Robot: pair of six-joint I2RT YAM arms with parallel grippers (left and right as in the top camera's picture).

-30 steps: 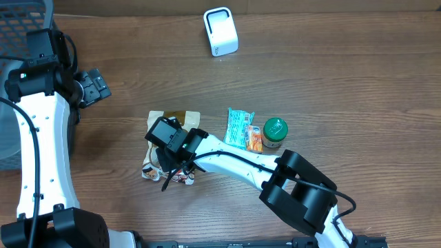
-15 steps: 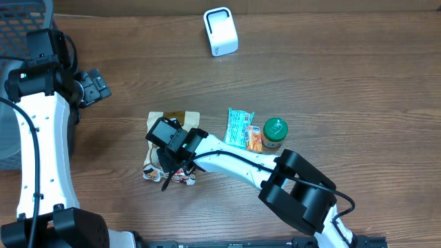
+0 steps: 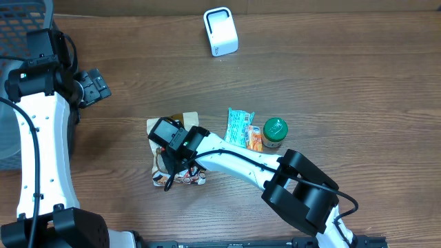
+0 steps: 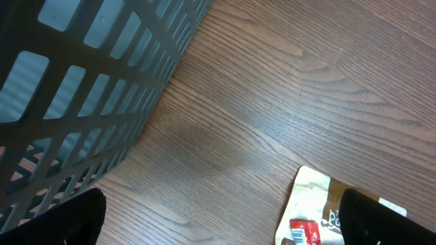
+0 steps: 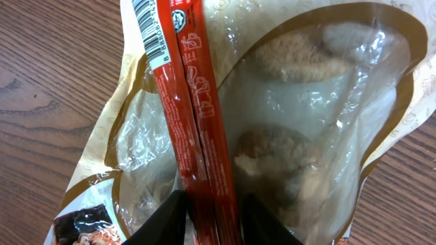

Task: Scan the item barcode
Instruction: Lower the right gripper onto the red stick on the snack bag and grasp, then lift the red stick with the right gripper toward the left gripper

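The item is a clear snack bag [image 5: 300,102] with a tan border and a red seam strip; its barcode [image 5: 151,30] shows at the top of that strip. My right gripper [image 5: 212,207] is closing on the red seam, one dark finger [image 5: 167,219] on each side. From overhead the bag [image 3: 187,179] lies under the right gripper [image 3: 171,167] at the table's middle. The white scanner [image 3: 220,31] stands at the far edge. My left gripper [image 3: 93,87] hangs open at the left, fingers wide apart [image 4: 218,231], with a corner of the bag [image 4: 310,204] in its view off to one side.
A teal packet [image 3: 239,127], a small orange pack [image 3: 254,139] and a green-lidded jar [image 3: 275,132] lie right of the bag. A dark mesh basket [image 3: 21,27] fills the far left corner, and its wall [image 4: 68,102] shows close to the left gripper.
The snack bag has shifted a little right and towards the front edge with my right gripper on it. The left arm has not moved.
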